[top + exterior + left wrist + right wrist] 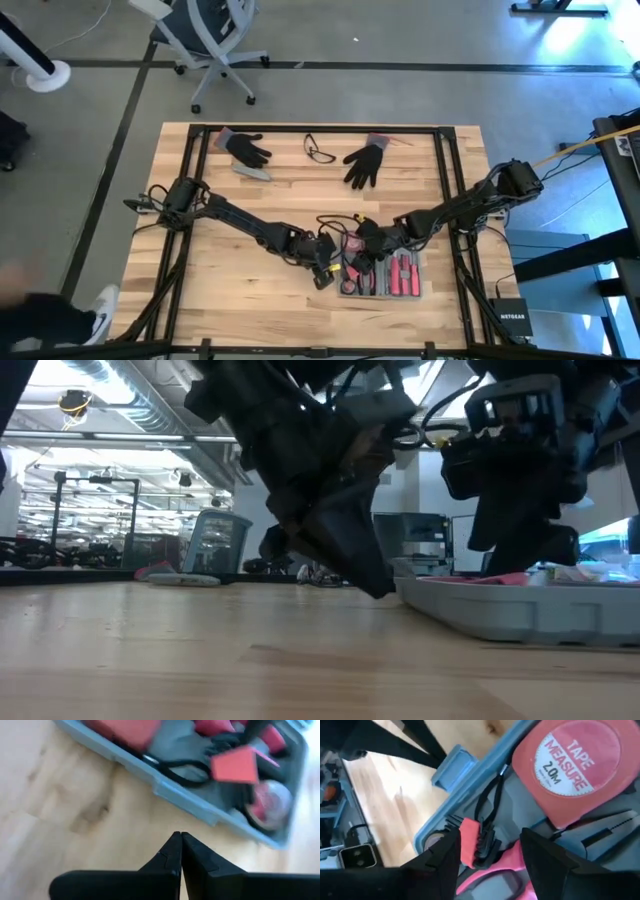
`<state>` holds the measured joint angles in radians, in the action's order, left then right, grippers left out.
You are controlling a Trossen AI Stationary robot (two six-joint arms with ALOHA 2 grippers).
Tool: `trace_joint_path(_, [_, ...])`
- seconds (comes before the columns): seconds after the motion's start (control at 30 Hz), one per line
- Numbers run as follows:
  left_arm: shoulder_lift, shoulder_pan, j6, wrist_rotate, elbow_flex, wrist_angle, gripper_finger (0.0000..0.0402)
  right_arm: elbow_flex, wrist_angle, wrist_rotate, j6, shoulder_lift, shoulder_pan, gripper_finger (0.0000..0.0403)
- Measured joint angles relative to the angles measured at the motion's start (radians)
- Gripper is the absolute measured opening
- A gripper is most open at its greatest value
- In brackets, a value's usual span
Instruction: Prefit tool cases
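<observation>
The case (pixel 385 277) lies on the tabletop (pixel 230 290) near its front edge, holding a tape measure (pixel 572 767); two gloves (pixel 247 148) and glasses (pixel 318 150) lie behind it.

A blue-grey tool case (pixel 385 290) lies on a pale, grained wooden worktop (pixel 250 280), its recesses packed with red-handled tools (pixel 402 275). A red tape measure (pixel 570 767) carries white and dark lettering on a red-and-white central disc. Two black gloves (pixel 245 148) with grey cuffs lie beyond, and both robot arms are dark.
</observation>
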<state>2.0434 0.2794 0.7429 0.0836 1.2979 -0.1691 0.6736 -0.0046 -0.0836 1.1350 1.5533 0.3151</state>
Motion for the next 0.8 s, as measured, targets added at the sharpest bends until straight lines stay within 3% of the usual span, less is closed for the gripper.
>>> trace_joint_path(0.23, [-0.062,0.075,-0.020,0.075,0.000,-0.032,0.0000,0.004,0.003,0.080,-0.034,-0.044,-0.001,0.0195])
trace_joint_path(0.4, [-0.086,0.122,0.054,0.146,0.000,-0.011,0.0000,0.006,-0.014,0.028,-0.039,-0.101,0.028,0.0195])
trace_joint_path(0.53, [-0.044,0.141,0.080,0.145,0.000,0.051,0.0000,0.004,-0.060,0.011,0.020,-0.100,0.094,0.0195])
trace_joint_path(0.67, [-0.011,0.132,0.144,0.149,-0.001,0.056,0.0000,0.004,-0.053,0.110,0.089,-0.088,0.119,0.0195])
trace_joint_path(0.8, [0.018,0.122,0.132,0.152,-0.001,0.110,0.0000,0.004,-0.054,0.122,0.114,-0.078,0.117,0.0195])
